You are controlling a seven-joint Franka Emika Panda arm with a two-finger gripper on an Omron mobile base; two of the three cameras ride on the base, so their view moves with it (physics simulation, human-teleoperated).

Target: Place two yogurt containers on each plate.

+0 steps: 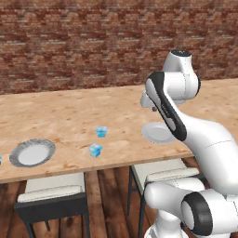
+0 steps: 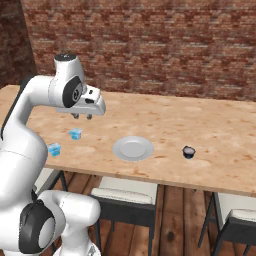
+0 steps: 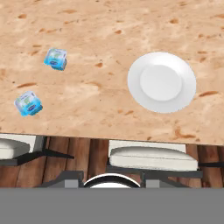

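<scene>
The gripper (image 2: 82, 116) hangs above the wooden surface (image 2: 200, 130) in the right base view, its two short dark fingertips pointing down, a small gap between them and nothing held; how wide it is parted I cannot tell. It is well clear of the surface.

In the hand view, one plate (image 3: 162, 82) sits at about 2 o'clock, round and whitish, bare. Two yogurt containers lie on the surface to its 9 o'clock side: one yogurt container (image 3: 56, 58) at about 10 o'clock in the picture, and a second yogurt container (image 3: 28, 103) at about 9 o'clock, nearer the surface edge. They are apart from each other and well apart from the plate.

In the left base view, a second plate (image 1: 32, 153) with a grey ribbed rim lies at about 8 o'clock, near the front edge, also bare. A sliver of light blue (image 1: 0, 159) shows at the picture's left edge just beside it; what it is I cannot tell.

In the right base view a small dark cup (image 2: 188, 152) stands at 3 o'clock of the first plate. Chairs (image 2: 125, 197) with pale cushions are tucked under the front edge. A brick wall (image 2: 150, 45) runs behind
</scene>
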